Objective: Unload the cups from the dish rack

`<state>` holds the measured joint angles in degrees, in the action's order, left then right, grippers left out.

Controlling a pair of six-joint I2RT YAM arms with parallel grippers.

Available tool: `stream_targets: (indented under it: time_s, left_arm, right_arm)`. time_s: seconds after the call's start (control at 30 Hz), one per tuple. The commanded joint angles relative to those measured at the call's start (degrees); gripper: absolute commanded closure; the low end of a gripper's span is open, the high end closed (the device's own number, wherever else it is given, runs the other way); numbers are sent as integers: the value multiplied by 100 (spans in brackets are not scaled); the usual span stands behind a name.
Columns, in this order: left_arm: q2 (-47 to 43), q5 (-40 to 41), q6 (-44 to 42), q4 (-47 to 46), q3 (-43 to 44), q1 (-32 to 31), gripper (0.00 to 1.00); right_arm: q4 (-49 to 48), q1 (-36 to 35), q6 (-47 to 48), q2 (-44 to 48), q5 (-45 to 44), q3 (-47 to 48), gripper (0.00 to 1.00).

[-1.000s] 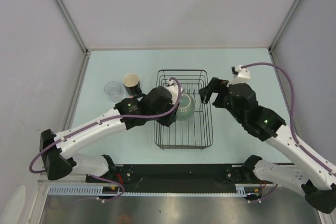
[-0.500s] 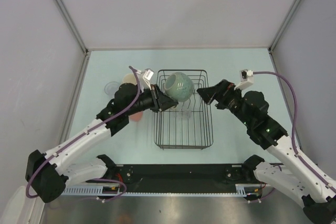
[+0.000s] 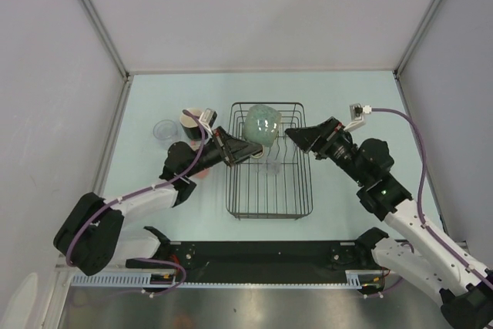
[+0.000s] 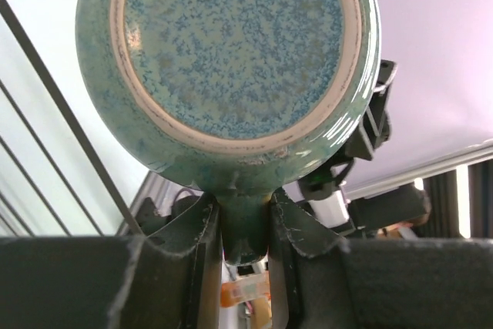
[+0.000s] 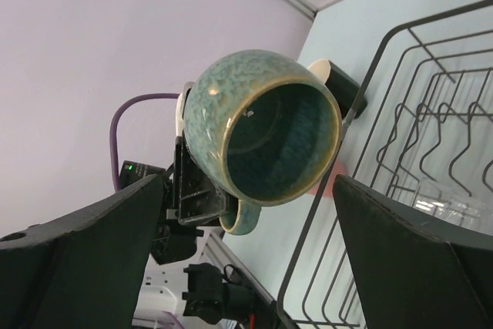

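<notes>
My left gripper (image 3: 245,144) is shut on the handle of the sage-green mug (image 3: 262,122), which hangs tipped on its side over the far left part of the black wire dish rack (image 3: 306,190). The left wrist view shows the mug's speckled base (image 4: 231,52) and the handle pinched between the fingers (image 4: 202,229). My right gripper (image 3: 300,138) stands open beside the rack's right rim, facing the mug's mouth (image 5: 281,140). A clear glass tumbler (image 3: 268,166) lies in the rack. On the table to the left are a dark pale-rimmed cup (image 3: 192,121) and a clear tumbler (image 3: 164,130).
A salmon-pink cup (image 3: 202,172) peeks out from under my left arm, left of the rack. The rack's upright plate-slot wires (image 5: 439,132) stand near the tumbler (image 5: 454,207). Enclosure walls close in the table at the left, back and right.
The left gripper lifted the green mug out of the rack and tipped it on its side. The right gripper swung round to face the mug.
</notes>
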<state>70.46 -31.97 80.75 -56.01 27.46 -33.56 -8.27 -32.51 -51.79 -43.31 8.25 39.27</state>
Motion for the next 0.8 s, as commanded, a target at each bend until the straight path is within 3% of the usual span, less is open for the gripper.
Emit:
stream_targets:
  time_s: [0.0, 0.63, 0.77]
  left_arm:
    - [-146, -169, 425, -2029, 145, 25, 100]
    - [135, -539, 108, -1492, 620, -36, 100]
    - [214, -618, 37, -1343, 734, -80, 100]
  right_arm:
    - [-764, 26, -358, -151, 440, -95, 3]
    - [-2038, -71, -270, -2180, 1205, 951, 7]
    - [-2117, -159, -200, -2454, 1363, 1206, 25]
